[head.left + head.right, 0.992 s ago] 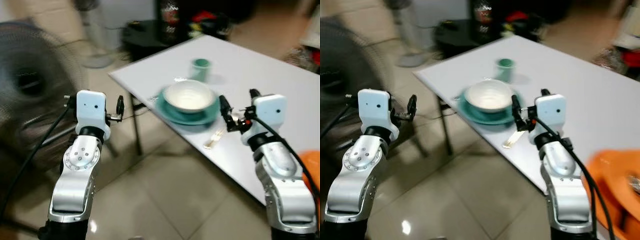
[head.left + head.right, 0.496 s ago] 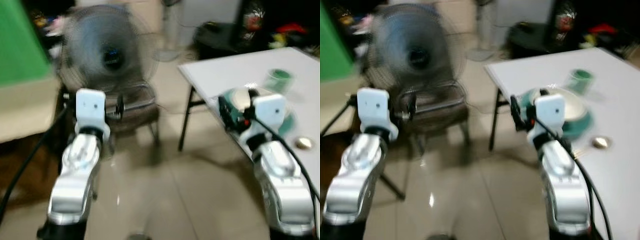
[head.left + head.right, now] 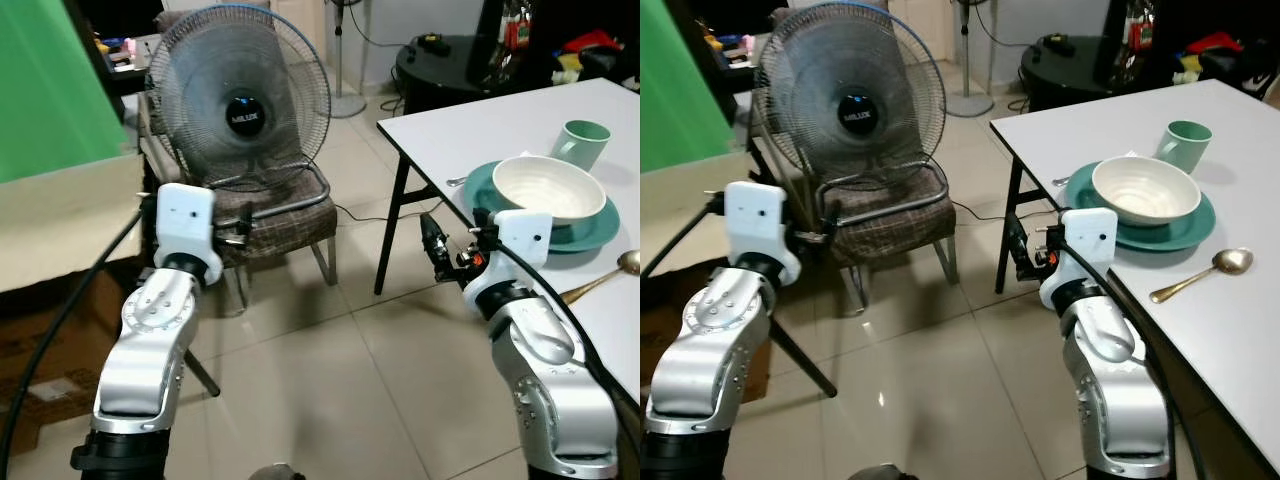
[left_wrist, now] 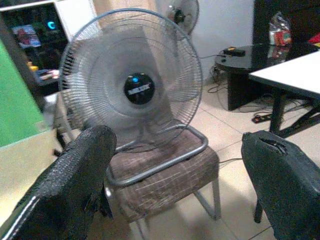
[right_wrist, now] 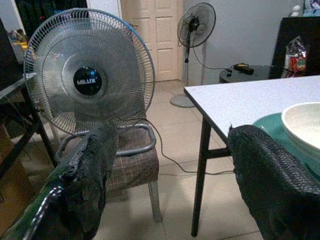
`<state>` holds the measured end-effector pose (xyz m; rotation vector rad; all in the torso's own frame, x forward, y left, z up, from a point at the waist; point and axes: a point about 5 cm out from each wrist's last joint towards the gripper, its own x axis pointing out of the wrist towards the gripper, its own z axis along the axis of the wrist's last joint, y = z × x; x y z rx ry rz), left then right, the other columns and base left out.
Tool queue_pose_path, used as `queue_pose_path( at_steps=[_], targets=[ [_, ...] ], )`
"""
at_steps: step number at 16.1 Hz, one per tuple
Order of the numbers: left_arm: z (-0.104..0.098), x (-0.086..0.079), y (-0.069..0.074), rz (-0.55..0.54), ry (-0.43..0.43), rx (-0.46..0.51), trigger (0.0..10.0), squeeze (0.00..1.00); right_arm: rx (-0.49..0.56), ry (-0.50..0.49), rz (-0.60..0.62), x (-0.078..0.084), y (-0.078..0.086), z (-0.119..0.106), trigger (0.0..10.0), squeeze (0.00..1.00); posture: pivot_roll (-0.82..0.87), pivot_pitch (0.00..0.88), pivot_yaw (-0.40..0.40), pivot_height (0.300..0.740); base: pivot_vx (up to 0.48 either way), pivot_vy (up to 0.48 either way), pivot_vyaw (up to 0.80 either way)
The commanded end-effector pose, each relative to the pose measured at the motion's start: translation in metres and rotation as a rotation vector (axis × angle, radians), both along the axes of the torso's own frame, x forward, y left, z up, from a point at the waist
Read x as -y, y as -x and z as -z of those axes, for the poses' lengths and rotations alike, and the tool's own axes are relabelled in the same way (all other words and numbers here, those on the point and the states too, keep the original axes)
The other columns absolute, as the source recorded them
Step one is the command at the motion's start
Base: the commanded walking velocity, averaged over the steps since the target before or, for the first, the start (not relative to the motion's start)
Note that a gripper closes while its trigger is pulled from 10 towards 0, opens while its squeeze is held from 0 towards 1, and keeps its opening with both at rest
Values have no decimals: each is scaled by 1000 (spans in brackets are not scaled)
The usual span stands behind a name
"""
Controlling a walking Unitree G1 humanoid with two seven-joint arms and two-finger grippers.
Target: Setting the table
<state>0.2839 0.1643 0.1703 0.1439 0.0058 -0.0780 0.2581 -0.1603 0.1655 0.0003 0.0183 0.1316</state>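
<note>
A white table [image 3: 470,130] stands at the right. On it a white bowl [image 3: 548,185] sits in a teal plate [image 3: 590,230], with a green mug [image 3: 582,142] behind and a gold spoon [image 3: 600,282] in front. A thin utensil end [image 3: 455,182] pokes out left of the plate. My right gripper [image 3: 432,250] is open and holds nothing, hovering off the table's left edge, level with the plate. My left gripper [image 3: 240,225] is open too, held up in front of the chair. Both wrist views show spread black fingers [image 4: 75,180] [image 5: 85,185] with nothing between them.
A large standing fan [image 3: 245,95] rests on a plaid-seated metal chair [image 3: 280,215] straight ahead. A green screen [image 3: 45,90] and a cardboard box [image 3: 40,390] are at the left. A black round table [image 3: 450,70] stands behind the white one. Tiled floor lies between.
The camera has swung left: the table slid to the right of the picture, and the fan and chair came into view. Both arms keep the same raised pose, with the grippers empty.
</note>
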Motion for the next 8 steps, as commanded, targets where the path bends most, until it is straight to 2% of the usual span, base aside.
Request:
queue_pose_path(
  at_steps=[1,4,8],
  targets=[
    [0,-2,1,-1,-2,-1,10000,0,-8,-14,2,3,2,-2,10000,0,1,0,73,740,0,326,0],
    [2,1,0,3,-2,-5,10000,0,-19,-12,29,9,-1,3,10000,0,13,0,83,740,0,326,0],
    [-2,-2,-5,-5,-2,4,10000,0,-23,-37,-7,2,-6,0,10000,0,12,0,72,740,0,326,0]
  ],
)
